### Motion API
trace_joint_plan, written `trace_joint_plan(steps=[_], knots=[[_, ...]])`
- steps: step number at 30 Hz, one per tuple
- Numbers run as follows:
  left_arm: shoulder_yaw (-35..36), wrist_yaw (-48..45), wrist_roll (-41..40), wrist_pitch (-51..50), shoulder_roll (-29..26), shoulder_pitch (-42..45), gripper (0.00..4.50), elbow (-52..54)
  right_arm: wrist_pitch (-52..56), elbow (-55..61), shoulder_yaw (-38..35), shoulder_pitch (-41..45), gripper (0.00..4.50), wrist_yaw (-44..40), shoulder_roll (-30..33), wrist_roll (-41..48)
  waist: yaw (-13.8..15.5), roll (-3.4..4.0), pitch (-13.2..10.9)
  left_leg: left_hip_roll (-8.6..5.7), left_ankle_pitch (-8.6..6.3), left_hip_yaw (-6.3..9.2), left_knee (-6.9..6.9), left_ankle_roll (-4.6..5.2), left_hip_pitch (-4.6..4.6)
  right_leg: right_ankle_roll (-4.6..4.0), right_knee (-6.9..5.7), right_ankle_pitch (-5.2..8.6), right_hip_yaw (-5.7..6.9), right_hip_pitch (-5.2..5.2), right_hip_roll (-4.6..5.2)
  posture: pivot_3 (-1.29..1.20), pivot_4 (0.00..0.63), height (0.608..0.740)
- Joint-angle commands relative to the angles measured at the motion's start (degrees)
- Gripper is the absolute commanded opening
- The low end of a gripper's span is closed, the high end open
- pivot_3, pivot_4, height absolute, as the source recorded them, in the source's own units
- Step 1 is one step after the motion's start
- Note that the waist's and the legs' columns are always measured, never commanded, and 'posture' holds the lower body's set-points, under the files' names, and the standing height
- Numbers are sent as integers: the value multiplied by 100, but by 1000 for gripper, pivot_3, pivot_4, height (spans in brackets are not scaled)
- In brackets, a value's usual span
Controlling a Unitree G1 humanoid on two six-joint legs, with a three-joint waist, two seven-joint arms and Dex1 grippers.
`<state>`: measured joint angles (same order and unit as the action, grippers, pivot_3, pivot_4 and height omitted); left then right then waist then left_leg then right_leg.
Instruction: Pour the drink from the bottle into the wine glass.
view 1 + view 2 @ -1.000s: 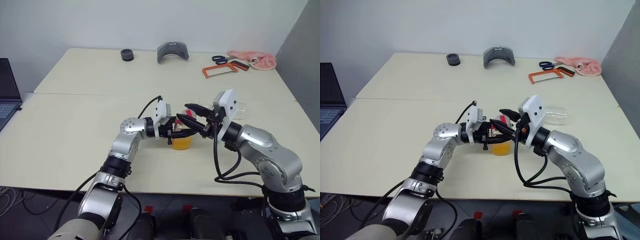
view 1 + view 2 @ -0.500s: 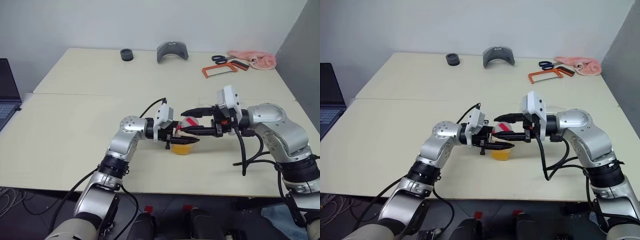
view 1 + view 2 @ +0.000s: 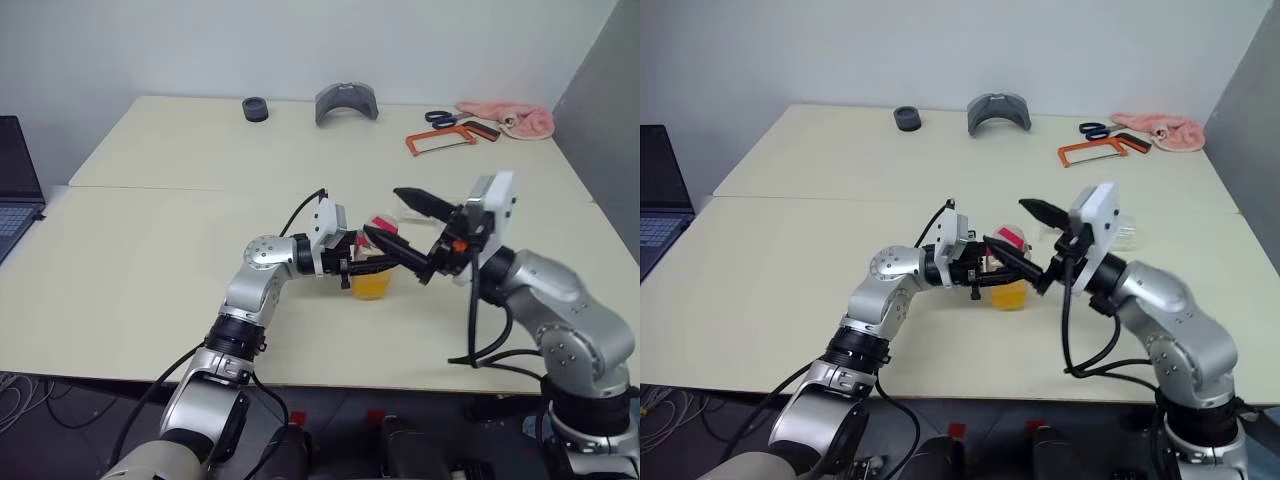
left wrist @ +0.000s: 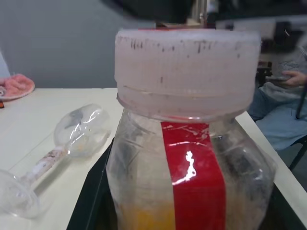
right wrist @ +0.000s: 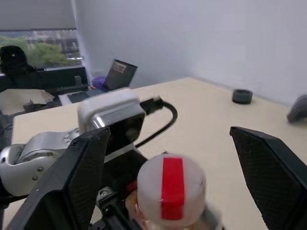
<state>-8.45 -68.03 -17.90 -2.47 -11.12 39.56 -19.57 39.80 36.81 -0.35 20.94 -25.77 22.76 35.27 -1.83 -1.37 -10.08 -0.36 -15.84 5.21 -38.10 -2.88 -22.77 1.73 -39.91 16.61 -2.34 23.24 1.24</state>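
Note:
My left gripper (image 3: 360,268) is shut on the bottle (image 3: 371,270), holding it upright just above the table. The bottle is clear plastic with a red stripe (image 4: 194,177), and its red-and-white cap (image 5: 170,189) is on. The orange drink (image 3: 371,289) fills the bottom part of it. My right gripper (image 3: 384,213) is open, its two black fingers (image 5: 81,177) spread wide on either side of the cap without touching it. The wine glass (image 4: 79,129) lies on its side on the table beyond the bottle, behind my right wrist.
Along the table's far edge are a black ring (image 3: 255,108), a grey curved piece (image 3: 345,102), an orange hacksaw (image 3: 440,142), scissors (image 3: 440,117) and a pink cloth (image 3: 505,118). A laptop (image 3: 15,190) sits at the left. A seated person (image 4: 283,96) is off to the side.
My right gripper, which was narrowed around the cap, has opened wide and tilted up a little. The left gripper still holds the bottle in the same place.

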Motion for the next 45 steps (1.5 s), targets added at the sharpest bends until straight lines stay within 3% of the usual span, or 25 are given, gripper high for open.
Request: trace_joint_plan(steps=[1, 14, 17, 22, 23, 28, 33, 36, 42, 45], knots=[[170, 161, -40, 284, 77, 228, 1734, -107, -89, 328, 222, -71, 4280, 587, -185, -429, -2, 0, 0, -3, 0, -1, 0, 0, 0, 0, 0, 0, 0, 0, -3, 0, 150, 740], [136, 91, -12, 493, 63, 329, 1734, -353, -456, 111, 606, -219, 4280, 962, -624, -1121, -3, 0, 0, -6, 0, -2, 2, 0, 0, 0, 2, 0, 1, 0, -6, 0, 150, 740], [129, 72, -12, 490, 37, 306, 1734, -339, -514, 51, 614, -217, 3673, 928, -683, -1144, -3, 0, 0, -6, 0, -2, 2, 0, 0, 0, 2, 0, 1, 0, -6, 0, 150, 740], [109, 54, -39, 441, 19, 280, 1733, -220, -523, -16, 723, -221, 1927, 779, -667, -1160, -4, 0, 0, -6, 0, -2, 2, 0, 0, 0, 2, 0, 1, 0, -7, 0, 150, 740], [101, 39, -51, 432, 17, 280, 1733, -186, -522, -44, 762, -216, 1850, 713, -637, -1165, -4, 0, 0, -6, 0, -2, 2, 0, 1, 0, 2, 0, 1, 0, -7, 0, 150, 740], [51, -127, -130, 307, -28, 281, 1718, -27, -705, -308, 932, -50, 1857, 31, -310, -1143, -6, 0, 0, -7, 0, -2, 2, 0, 0, 0, 2, 0, 1, 0, -7, 0, 150, 740], [-109, -826, -256, -72, -404, 256, 1713, 275, -1275, -1494, 836, 918, 1857, -2385, 795, -715, -36, 2, -2, -11, -1, -27, 4, 1, 6, 0, 5, 0, 1, -3, -16, 0, 150, 740], [-116, -1038, -263, -179, -551, 303, 1713, 341, -697, -2078, 709, 1613, 1857, -3487, 1305, -23, -39, 3, -4, -10, -1, -38, 5, 2, 8, 0, 6, 0, 2, -5, -18, 0, 150, 740], [-30, -901, -249, -225, -497, 275, 1712, 389, -260, -1999, 607, 1623, 1857, -3597, 1654, 103, -3, 3, -4, 0, -1, -30, 3, 2, 0, -1, 9, 0, 4, -3, -7, 0, 150, 740], [11, -612, -218, -184, -373, 220, 1712, 355, -260, -1662, 200, 1216, 2895, -2971, 1579, 62, 5, 2, -4, 3, -1, -25, 1, 2, -5, -1, 9, 0, 6, -2, -1, 0, 150, 740]])
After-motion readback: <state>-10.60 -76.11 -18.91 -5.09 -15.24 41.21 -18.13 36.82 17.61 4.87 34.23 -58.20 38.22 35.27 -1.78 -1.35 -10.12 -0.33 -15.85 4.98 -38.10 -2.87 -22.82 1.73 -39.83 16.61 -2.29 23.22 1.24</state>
